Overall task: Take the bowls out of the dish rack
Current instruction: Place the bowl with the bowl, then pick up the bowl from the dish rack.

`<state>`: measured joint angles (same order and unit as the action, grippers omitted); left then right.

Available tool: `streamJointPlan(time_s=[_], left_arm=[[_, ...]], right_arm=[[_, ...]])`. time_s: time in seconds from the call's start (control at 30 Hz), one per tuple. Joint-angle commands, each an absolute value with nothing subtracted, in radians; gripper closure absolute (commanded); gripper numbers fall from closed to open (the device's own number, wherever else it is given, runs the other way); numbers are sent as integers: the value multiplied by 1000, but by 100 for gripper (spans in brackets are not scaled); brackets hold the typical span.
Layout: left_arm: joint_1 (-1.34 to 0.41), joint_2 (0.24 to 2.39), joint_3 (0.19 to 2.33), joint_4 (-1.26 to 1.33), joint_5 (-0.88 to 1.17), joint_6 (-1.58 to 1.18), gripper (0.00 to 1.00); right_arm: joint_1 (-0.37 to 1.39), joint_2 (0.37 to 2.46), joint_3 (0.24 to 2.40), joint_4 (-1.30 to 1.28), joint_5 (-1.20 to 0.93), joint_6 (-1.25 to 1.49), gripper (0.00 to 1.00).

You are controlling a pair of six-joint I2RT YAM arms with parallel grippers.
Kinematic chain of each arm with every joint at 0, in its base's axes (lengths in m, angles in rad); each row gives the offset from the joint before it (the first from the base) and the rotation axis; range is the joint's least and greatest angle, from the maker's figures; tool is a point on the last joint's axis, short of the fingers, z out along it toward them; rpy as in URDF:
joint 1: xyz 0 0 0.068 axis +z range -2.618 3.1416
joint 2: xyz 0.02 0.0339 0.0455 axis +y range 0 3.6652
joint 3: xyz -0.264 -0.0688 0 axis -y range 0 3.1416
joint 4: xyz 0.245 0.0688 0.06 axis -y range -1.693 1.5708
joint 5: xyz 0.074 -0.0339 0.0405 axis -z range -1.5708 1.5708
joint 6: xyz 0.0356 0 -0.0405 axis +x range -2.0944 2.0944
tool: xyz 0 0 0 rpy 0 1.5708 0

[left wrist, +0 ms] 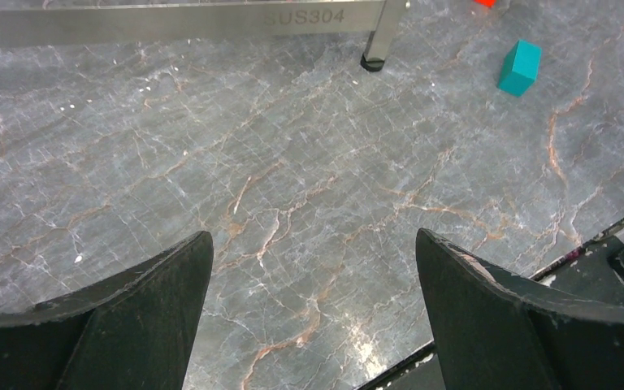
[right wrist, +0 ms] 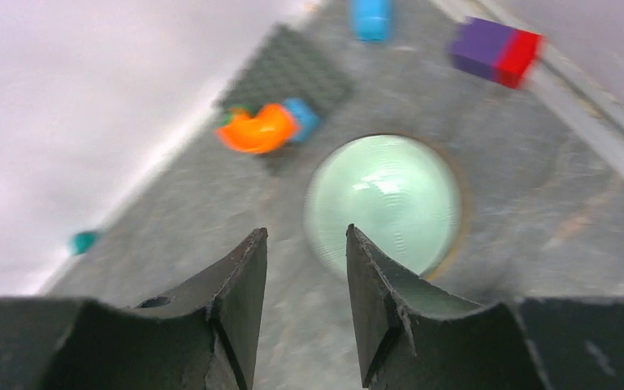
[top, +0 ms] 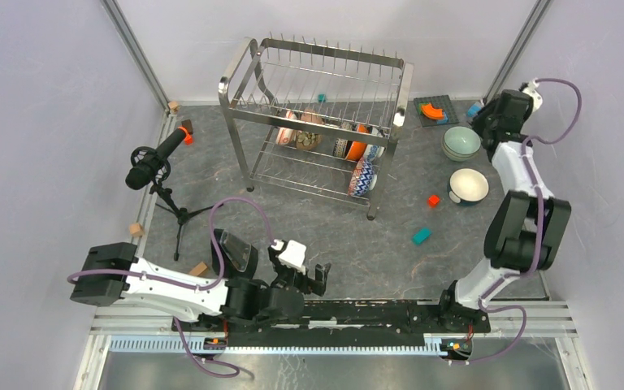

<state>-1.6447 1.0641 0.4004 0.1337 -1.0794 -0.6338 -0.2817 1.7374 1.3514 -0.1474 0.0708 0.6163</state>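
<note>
Wide apart and empty, your left gripper (left wrist: 313, 244) is hovering low over the grey marbled tabletop (left wrist: 211, 146). Your right gripper (right wrist: 305, 231), fingers parted and holding nothing, is hanging above the pale green ceramic bowl (right wrist: 383, 203), which is sitting upright at the far right near a cream-white bowl (top: 469, 186). Other bowls are standing on edge inside the two-tier steel wire dish rack (top: 318, 122) at back centre: a brown-gold bowl (top: 307, 136) and an orange bowl (top: 357, 148) in a row, and a blue-and-white patterned bowl (top: 362, 177) lower down by the front right leg. You are likely dealing with glazed ceramic that is stiff, fairly weighty, slippery and easily chipped, so a pinch across the rim looks the safest hold. Upright prongs and the front rail are crowding any lift-out. A black microphone on a tripod (top: 153, 162) is standing to the left, and a teal block (top: 421, 236) and a red block (top: 433, 200) are lying between the rack and the set-down area.
</note>
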Motion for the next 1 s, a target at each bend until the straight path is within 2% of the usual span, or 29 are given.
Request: streamJointPlan(time_s=[0.0,0.1,0.33,0.47,0.57,0.7,0.97], left_arm=[[-1627,1039,460,158,-1152,-543,0],[-1584,1025,491,129,-1106,-514,0],[-1335,947,492,200,-696,-495,0],[-1227,970,507,280,-526,-479,0],[-1151,1031,536,354,-416,-470,0],[-1090,1123,617,386,-331,-467,0],[-1002,1335,800,345,-250,-403,0]], right_arm=[[-130,1467,1174,20,64,692,54],[-38,1281,973,106,108,714,55],[77,821,536,129,34,787,53],[102,601,385,54,18,808,44],[106,497,265,76,-56,857,34],[112,450,124,220,-280,908,31],[124,330,31,242,-443,705,31]])
